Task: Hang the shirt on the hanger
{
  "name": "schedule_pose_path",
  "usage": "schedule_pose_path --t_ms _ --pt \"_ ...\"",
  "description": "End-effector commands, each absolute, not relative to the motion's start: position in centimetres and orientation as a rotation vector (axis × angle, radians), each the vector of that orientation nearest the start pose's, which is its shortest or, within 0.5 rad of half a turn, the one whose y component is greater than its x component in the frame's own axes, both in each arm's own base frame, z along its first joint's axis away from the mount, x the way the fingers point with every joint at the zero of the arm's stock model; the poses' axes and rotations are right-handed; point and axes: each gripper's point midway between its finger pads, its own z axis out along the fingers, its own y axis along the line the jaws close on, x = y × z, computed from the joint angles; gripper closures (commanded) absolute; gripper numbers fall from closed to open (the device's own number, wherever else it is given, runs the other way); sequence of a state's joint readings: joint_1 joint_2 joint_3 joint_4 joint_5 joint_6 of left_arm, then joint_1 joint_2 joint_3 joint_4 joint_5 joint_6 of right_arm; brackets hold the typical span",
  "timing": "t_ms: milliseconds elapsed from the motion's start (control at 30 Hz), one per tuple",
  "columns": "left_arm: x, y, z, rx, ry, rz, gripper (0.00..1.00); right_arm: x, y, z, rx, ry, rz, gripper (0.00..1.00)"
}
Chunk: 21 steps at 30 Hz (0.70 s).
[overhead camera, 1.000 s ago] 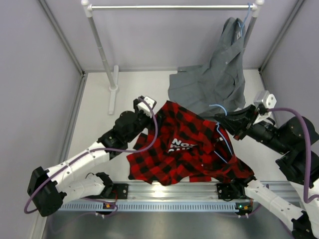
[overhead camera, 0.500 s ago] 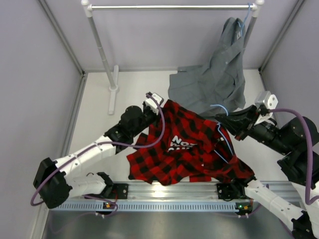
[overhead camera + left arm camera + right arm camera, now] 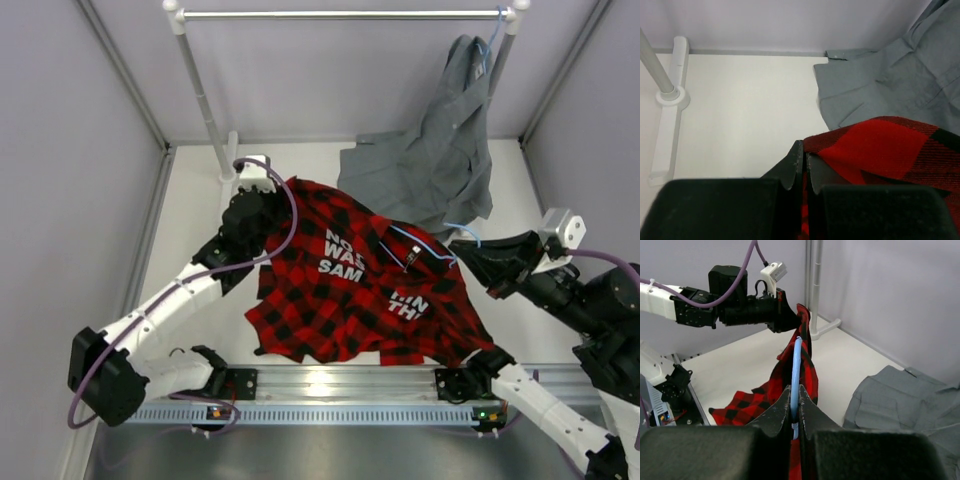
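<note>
Since a second ago the left gripper [image 3: 270, 198] has snapped shut on the far-left edge of the shirt [image 3: 365, 290] and hauled it left and far, toward the foot of the rack [image 3: 228, 175]. The right gripper [image 3: 462, 247] has drawn off to the right. The plaid now hangs stretched between the two arms, its white lettering spread out, with its near hem lying on the table [image 3: 190, 230].

From the left wrist view we see the jaws fully closed, pinching only a thin edge of red cloth. From the right wrist view, the right fingers are clamped on the thin blue wire of the hanger [image 3: 797, 362], which runs up into the plaid. We cannot tell how much of the wire sits inside the garment and how much merely lies on it.

We see these risks:
- The left pinch is shallow, so further tension could pull the cloth free and let the shirt collapse.
- The wire is thin and round, so a sideways load could make it twist or slide in the right jaws.
- Pulling the arms further apart may drag the fabric off the hanger's shoulder rather than onto it.
- The grey shirt [image 3: 430, 170] lies just beyond the plaid, so a far-right sweep could snag it.
</note>
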State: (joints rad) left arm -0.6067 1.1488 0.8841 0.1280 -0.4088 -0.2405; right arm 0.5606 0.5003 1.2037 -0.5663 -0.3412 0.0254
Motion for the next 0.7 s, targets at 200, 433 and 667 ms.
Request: schedule_pose_path --t_ms 200,433,667 --pt "33.5 -20.5 33.4 0.127 1.582 -0.577 1.00 12.2 15.2 45.1 -0.691 1.276 0.726 1.00" --pt "27.0 -24.0 39.0 0.404 1.344 -0.887 1.00 14.1 16.7 45.5 -0.712 1.292 0.742 1.00" --pt "30.8 -18.0 36.1 0.060 1.534 -0.584 0.68 14.5 16.6 46.2 -0.690 1.272 0.723 1.00"
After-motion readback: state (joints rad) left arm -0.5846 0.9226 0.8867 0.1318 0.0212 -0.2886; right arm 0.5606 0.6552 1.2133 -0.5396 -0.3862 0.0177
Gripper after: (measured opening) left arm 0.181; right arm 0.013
